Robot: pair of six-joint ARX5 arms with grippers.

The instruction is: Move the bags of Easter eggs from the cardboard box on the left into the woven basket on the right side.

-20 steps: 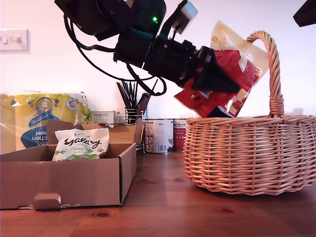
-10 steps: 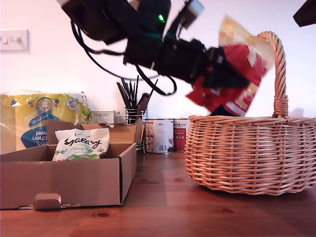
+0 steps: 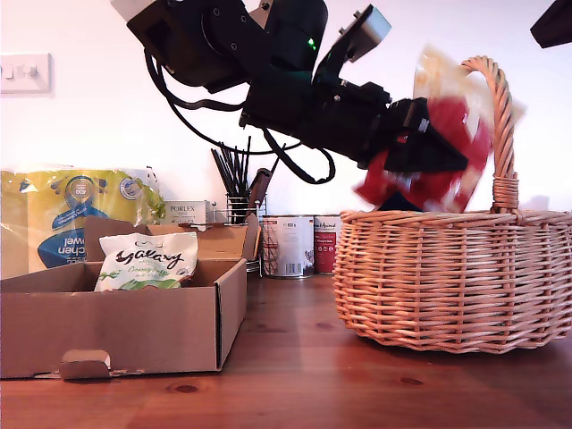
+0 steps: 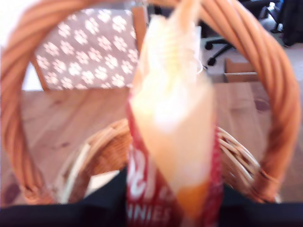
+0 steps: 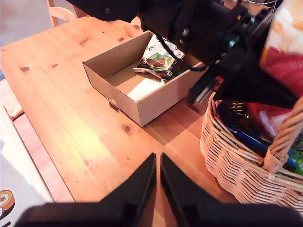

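One bag in hand: my first tool (image 3: 447,156) is clamped on the red-and-cream bag (image 3: 451,134), which hangs above the basket (image 3: 447,286) at about 2 o'clock in the exterior view.
Second tool: my second tool (image 5: 157,182) hovers over the bench (image 5: 71,109), jaws pressed together and holding nothing.
Other bags: a white bag (image 3: 147,261) stands in the cardboard box (image 3: 125,326) at 8 o'clock in the exterior view; the second wrist view shows more packets in the box and blue and green ones already in the basket.
Snag risk: the bag's tall top sits just beside the handle (image 3: 500,116). It could catch on the arch and drag or tip the basket.
Drop risk: the bag looks blurred, so I judge it to be swinging; letting go too soon could drop it onto the rim or outside it.
Readable writing: "Galaxy" on the white bag; "PORLEX" on the small carton (image 3: 183,213); "NIES" on the held bag in the first wrist view.
Unreadable: print on the tins (image 3: 288,246) is too small.
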